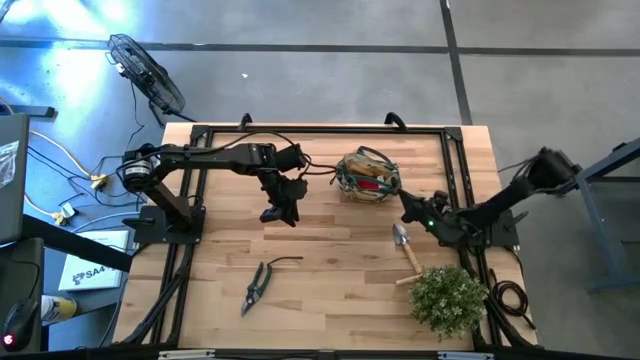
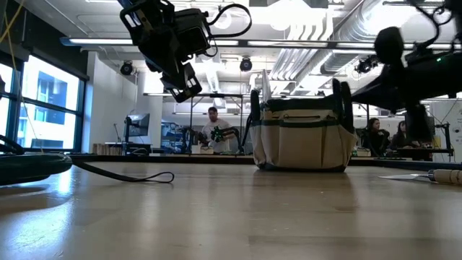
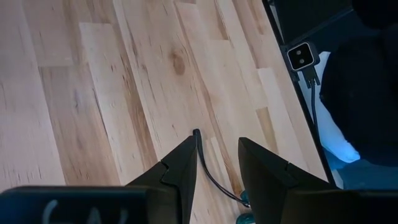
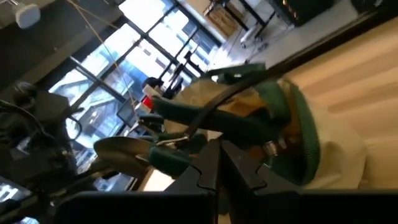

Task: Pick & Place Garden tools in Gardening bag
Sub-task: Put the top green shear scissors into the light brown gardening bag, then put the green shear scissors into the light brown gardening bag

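Pale wooden planking is carrying the scene across the table (image 1: 330, 290). At seven o'clock, pruning shears (image 1: 257, 283) are lying loose; above them the left gripper (image 1: 279, 213) is hovering empty, fingers partly apart. At centre the gardening bag (image 1: 367, 176) is sitting, already stuffed. Right of it the right gripper (image 1: 410, 209) is moving fully closed on nothing, touching the bag's side. A trowel (image 1: 405, 249) is waiting at five o'clock. Likely risk: a descent off-line nudging the shears away.

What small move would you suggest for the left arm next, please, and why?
Probably lower the left gripper toward the pruning shears. It hangs open and empty above bare table, while the shears lie nearer the front edge, outside the gardening bag.
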You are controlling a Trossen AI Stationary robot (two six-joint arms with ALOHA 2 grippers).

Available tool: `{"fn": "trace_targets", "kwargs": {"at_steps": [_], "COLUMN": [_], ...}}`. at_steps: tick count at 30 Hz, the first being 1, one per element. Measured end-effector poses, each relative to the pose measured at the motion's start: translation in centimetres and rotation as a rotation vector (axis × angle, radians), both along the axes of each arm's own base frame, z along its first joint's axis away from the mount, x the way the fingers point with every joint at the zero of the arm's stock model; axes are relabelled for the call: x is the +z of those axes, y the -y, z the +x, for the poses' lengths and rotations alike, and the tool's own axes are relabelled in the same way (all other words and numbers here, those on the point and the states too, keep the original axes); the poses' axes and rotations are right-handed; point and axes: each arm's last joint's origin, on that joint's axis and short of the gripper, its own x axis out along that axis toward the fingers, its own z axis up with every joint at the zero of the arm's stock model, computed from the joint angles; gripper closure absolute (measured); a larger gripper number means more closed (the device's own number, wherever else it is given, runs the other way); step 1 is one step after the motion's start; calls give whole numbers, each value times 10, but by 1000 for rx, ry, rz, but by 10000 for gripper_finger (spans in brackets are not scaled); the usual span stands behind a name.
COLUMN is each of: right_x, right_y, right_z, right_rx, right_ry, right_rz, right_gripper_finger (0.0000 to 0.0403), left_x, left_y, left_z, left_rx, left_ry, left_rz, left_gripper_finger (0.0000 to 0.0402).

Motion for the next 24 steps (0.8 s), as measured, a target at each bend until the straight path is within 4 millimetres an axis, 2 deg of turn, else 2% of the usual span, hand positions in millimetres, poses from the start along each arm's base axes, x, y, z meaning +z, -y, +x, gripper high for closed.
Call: {"fn": "trace_targets", "kwargs": {"at_steps": [5,18,24], "right_x": [-2,0,26], "right_y": [9,17,14], "right_z": [10,11,5], "right_rx": [9,-79,-176], "right_ry": [-19,-47,-83], "right_rz": [19,-19,-147], "right_gripper_finger": [400,399,399], "left_x": [0,0,-1], "left_y": [0,0,1], "left_z": [0,-1,-3], "left_rx": [2,2,1], "left_ry": [-5,-10,-32], "left_rz": [-3,-4,-9], "left_gripper_finger": [288,288,288]}}
